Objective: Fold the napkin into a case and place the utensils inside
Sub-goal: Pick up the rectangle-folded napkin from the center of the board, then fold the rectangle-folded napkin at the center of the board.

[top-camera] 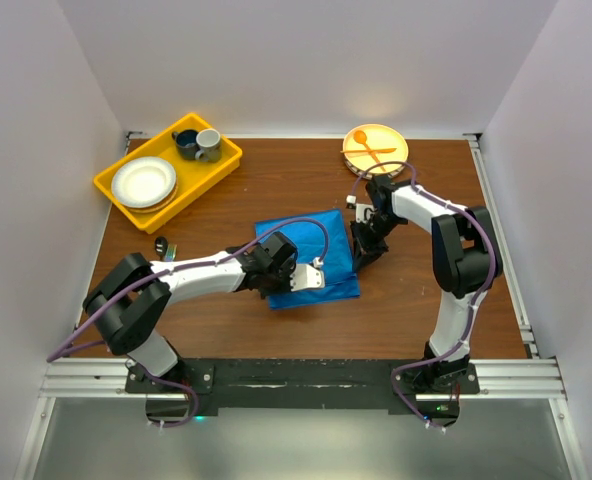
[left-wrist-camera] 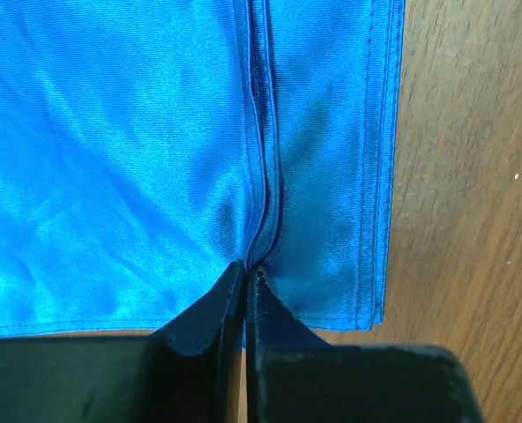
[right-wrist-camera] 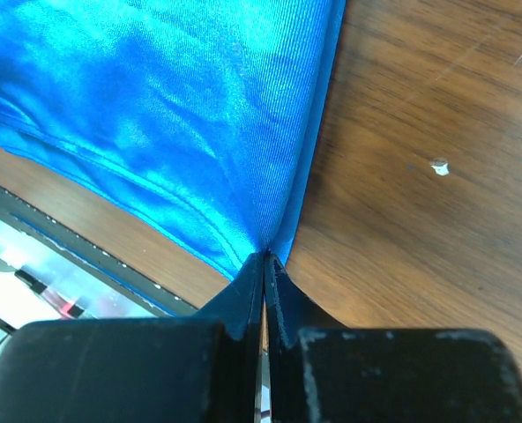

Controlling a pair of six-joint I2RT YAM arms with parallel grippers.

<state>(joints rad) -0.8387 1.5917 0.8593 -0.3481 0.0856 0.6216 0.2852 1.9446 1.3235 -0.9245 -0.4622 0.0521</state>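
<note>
So the bright blue shiny cloth napkin (top-camera: 321, 240) sits around the middle of the brown wooden table (top-camera: 236, 325), and both arms have a bite of it. The left gripper (left-wrist-camera: 246, 275) is pinched tight on a little raised ridge of cloth on the napkin's left side, by the near-left corner. The right gripper (right-wrist-camera: 265, 260) is clamped on the right-hand edge. My worry is that both bites look really thin and the fabric looks slippery, so I reckon a quick lift could pull it straight out of the jaws. If one arm moves ahead of the other, the fold probably goes skewed and you don't get a tidy case. That ridge also looks like stacked layers, so one could drop free. There's something small and dark by the table's left edge (top-camera: 164, 245), and I can't tell whether that's the utensils.
</note>
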